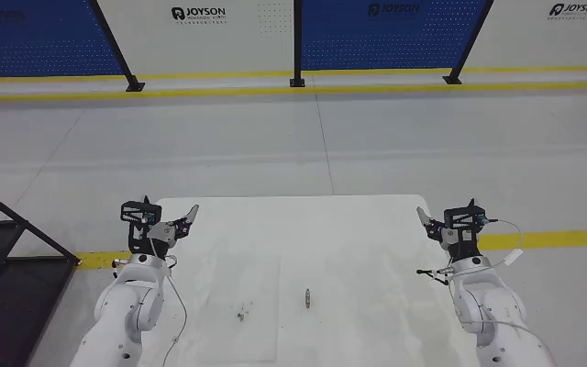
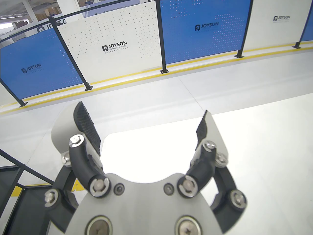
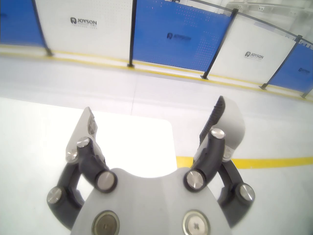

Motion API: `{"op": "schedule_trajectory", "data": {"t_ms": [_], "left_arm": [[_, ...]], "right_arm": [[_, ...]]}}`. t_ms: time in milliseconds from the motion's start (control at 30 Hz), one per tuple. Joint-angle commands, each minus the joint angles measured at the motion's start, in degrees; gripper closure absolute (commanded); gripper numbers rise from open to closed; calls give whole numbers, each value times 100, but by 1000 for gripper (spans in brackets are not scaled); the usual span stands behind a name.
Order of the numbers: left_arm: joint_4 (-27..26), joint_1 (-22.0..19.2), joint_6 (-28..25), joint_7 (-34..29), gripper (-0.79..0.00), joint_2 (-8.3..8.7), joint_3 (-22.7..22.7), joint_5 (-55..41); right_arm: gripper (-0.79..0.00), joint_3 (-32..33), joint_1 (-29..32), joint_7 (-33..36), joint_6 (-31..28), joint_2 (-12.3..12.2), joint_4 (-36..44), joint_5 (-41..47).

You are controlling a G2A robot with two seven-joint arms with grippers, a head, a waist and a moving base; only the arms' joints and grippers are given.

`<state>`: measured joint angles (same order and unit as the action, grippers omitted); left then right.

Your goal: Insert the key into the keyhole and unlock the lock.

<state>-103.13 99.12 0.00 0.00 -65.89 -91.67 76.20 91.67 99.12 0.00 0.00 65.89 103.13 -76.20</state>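
Key [image 1: 243,314] untouched on table [image 1: 367,239]; left gripper [image 2: 143,113] and right gripper [image 3: 154,103] fingers [image 2: 86,125] wide, empty.

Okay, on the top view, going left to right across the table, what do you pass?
left tool → small dark object → small upright metal piece → right tool. The two small items are too tiny to tell which is the key and which is the lock.

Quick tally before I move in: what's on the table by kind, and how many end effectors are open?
Small dark item, too small to tell key from lock: 1
Small metallic item, likewise unclear: 1
Open end effectors: 2, the left end effector and the right end effector
Table: 1
Total: 5
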Motion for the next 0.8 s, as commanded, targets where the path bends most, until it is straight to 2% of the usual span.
{"op": "schedule_trajectory", "data": {"t_ms": [0,100,200,300,400,600,767], "left_arm": [[0,0,0,0,-784,0,0,0],[9,-2,-33,-33,-785,2,10,57],[-73,43,-325,-199,-785,13,41,141],[-336,255,-771,-391,-785,33,-10,30],[-820,729,-1286,-765,-785,67,-81,48],[-1836,1988,-1729,-1600,-785,107,100,739],[-2116,2682,-1365,-1886,-785,92,513,1466]], "right_arm": [[-784,0,0,0,0,0,0,0],[-785,0,0,0,0,0,0,0],[-785,0,0,0,0,0,0,0],[-785,0,0,0,0,0,0,0],[-785,0,0,0,0,0,0,0],[-785,0,0,0,0,0,0,0],[-785,0,0,0,0,0,0,0]]}}
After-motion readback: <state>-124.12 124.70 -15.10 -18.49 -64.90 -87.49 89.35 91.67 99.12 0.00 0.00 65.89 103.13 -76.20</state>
